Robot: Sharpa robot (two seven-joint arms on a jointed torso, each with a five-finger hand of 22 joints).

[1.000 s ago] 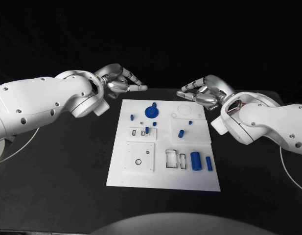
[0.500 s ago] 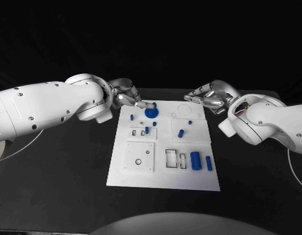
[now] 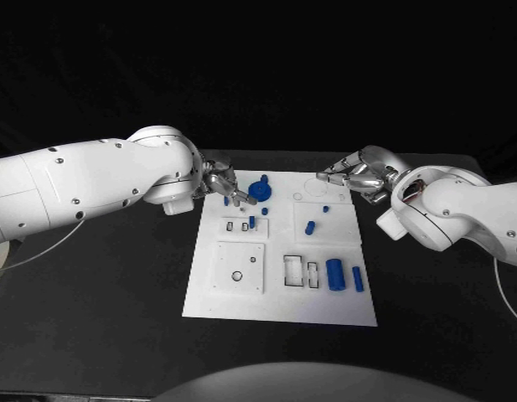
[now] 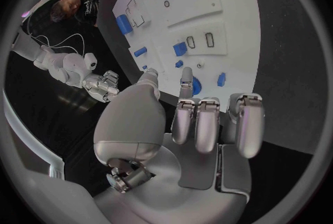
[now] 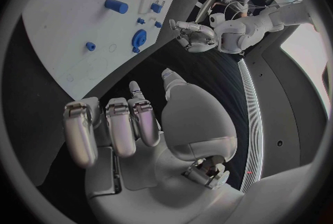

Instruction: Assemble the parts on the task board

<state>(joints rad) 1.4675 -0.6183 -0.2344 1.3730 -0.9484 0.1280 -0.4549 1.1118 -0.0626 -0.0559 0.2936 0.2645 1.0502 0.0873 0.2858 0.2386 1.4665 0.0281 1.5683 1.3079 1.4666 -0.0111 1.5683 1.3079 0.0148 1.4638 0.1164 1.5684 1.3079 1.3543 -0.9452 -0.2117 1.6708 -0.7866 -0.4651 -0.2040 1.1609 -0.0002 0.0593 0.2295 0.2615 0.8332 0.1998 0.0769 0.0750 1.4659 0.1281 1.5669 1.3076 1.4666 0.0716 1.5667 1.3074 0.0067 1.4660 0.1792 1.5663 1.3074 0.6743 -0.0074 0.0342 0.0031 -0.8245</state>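
Note:
The white task board (image 3: 240, 289) lies in the middle of the table with several blue parts on it. A round blue part (image 3: 260, 192) stands near its far edge. Small blue pegs (image 3: 310, 227) sit in the middle, and two blue cylinders (image 3: 334, 275) lie near the front right. My left hand (image 3: 228, 189) hovers over the board's far left corner. Its fingertips (image 4: 185, 75) are well above the board, near the round blue part (image 4: 197, 86), and it holds nothing. My right hand (image 3: 353, 174) hangs over the far right corner, fingers loosely bent and empty (image 5: 132, 124).
The board has empty rectangular slots (image 3: 294, 272) and small holes (image 3: 238, 275) in its front half. Black table (image 3: 101, 318) surrounds the board on all sides. The right wrist view shows the board (image 5: 62, 24) and my left hand (image 5: 191, 35) beyond it.
My left hand has come down from beyond the far left corner over the board, toward the round blue part. My right hand has shifted slightly toward the far right corner.

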